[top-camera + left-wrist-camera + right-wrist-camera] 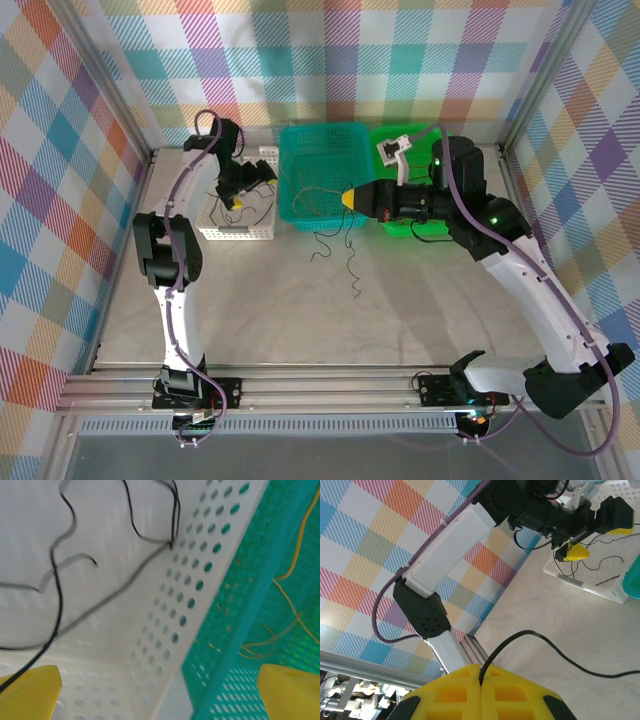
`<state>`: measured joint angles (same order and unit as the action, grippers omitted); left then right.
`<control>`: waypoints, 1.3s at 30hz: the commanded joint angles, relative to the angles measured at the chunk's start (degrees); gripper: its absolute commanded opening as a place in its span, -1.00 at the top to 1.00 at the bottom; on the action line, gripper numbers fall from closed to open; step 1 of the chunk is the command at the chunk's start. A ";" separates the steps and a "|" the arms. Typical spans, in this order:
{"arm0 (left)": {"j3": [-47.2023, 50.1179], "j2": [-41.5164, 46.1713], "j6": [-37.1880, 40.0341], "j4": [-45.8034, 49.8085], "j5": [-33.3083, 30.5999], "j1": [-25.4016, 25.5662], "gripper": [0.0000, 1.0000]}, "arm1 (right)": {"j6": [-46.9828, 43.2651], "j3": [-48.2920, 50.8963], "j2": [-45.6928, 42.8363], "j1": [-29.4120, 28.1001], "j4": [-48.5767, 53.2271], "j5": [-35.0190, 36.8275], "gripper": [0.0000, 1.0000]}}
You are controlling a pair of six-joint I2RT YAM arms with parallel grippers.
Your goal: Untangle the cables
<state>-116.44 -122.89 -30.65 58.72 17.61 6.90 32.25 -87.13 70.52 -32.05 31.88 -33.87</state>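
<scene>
Progress looks partial: one black cable lies in the white basket below the wide-open left fingers. Right fingers are closed on a second cable. A tangle sits in the teal basket.

The pale worktop spans the frame's middle. Across its upper part stand a white basket, a teal basket and a green basket. Thin dark cables trail at centre.
</scene>
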 commanded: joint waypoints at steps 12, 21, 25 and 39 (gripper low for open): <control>7.20 17.22 6.41 -9.26 -26.33 4.45 -1.00 | -5.94 -3.37 2.01 -6.63 -1.03 1.30 1.00; 20.70 23.27 12.88 -28.56 -40.31 9.53 -1.00 | -7.68 -2.26 1.74 -9.06 -3.50 2.04 1.00; 24.72 24.35 10.58 -33.24 -40.95 9.15 -1.00 | -8.10 -1.51 1.27 -9.26 -3.56 2.58 1.00; 21.33 24.02 6.59 -33.42 -38.14 6.66 -1.00 | -8.20 -0.60 2.18 -10.49 -5.02 2.84 1.00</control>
<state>-90.89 -98.35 -19.81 22.02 -23.55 15.57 24.95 -88.38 72.66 -42.00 29.15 -31.40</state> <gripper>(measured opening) 0.997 0.065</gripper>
